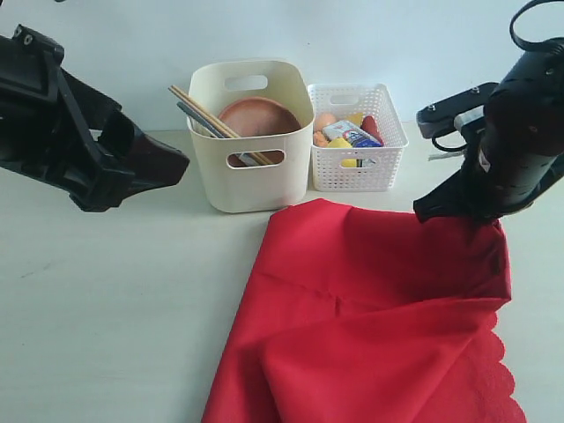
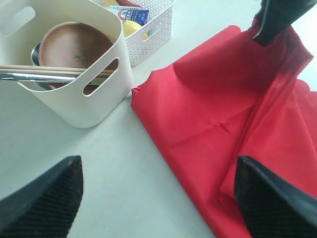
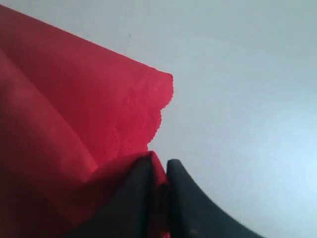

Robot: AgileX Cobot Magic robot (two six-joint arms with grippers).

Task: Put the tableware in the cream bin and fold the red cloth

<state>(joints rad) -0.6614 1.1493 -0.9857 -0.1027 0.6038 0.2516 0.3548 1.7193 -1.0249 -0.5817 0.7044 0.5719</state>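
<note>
The red cloth (image 1: 370, 308) lies partly folded on the table in front of the bins. Its far right corner is lifted, and my right gripper (image 1: 441, 210) is shut on it. In the right wrist view the gripper (image 3: 161, 166) pinches a fold of the cloth (image 3: 74, 109). The cream bin (image 1: 251, 167) holds the round wooden plate (image 1: 260, 117), the chopsticks (image 1: 203, 110) and the silver knife (image 2: 29, 76). A steel rim (image 2: 34, 52) shows behind the plate (image 2: 74, 47). My left gripper (image 1: 167, 163) hovers open and empty left of the bin, with its fingers (image 2: 44, 203) wide apart.
The white lattice basket (image 1: 357, 137) stands right of the cream bin and holds the milk carton (image 1: 351, 134) and food items. Bare table (image 1: 106, 300) stretches left of the cloth. The right arm (image 2: 277, 20) rises over the cloth's far corner.
</note>
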